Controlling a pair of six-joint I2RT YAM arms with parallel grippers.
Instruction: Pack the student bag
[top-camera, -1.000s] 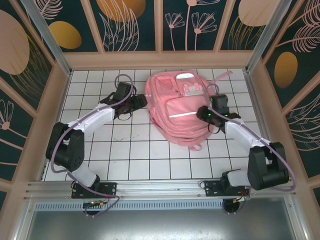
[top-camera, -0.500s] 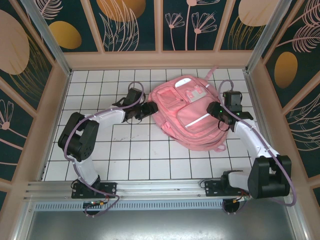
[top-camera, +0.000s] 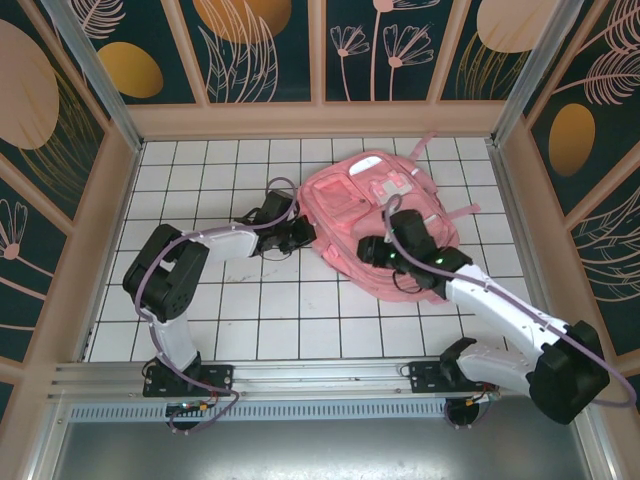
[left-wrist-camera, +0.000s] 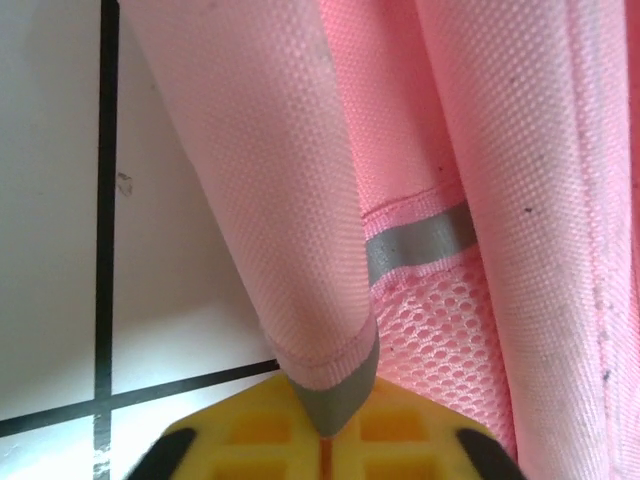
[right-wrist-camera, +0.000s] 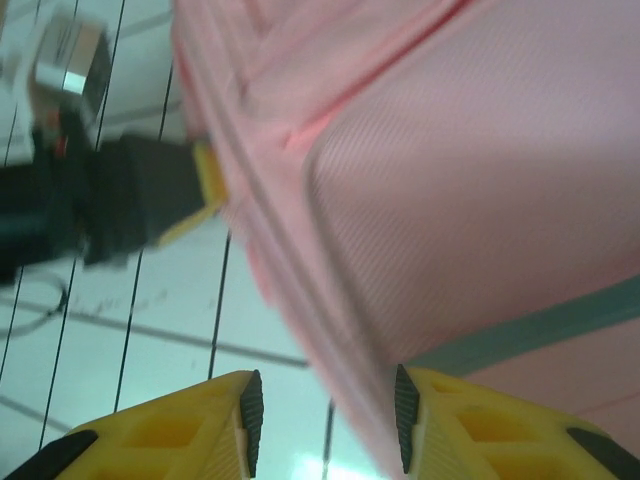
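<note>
Work surface: white table top (top-camera: 250, 310) ruled into squares by thin dark lines, slightly glossy, faint scuffs near the lines in the left wrist view (left-wrist-camera: 60, 200). Tan wood-toned ledge (top-camera: 320, 120) borders it at the back and both sides. Back wall (top-camera: 270, 50) in dark teal panels split by tan battens, printed with pale pink stems, leaves and gold ovals; same pattern on left wall (top-camera: 40, 130) and right wall (top-camera: 590, 130). Slanted silver posts at the far corners (top-camera: 95, 75) (top-camera: 537, 70). Near edge: aluminium rail (top-camera: 320, 378), perforated grey strip (top-camera: 320, 410), dull grey sheet (top-camera: 320, 450) below. Light even, shadows soft
</note>
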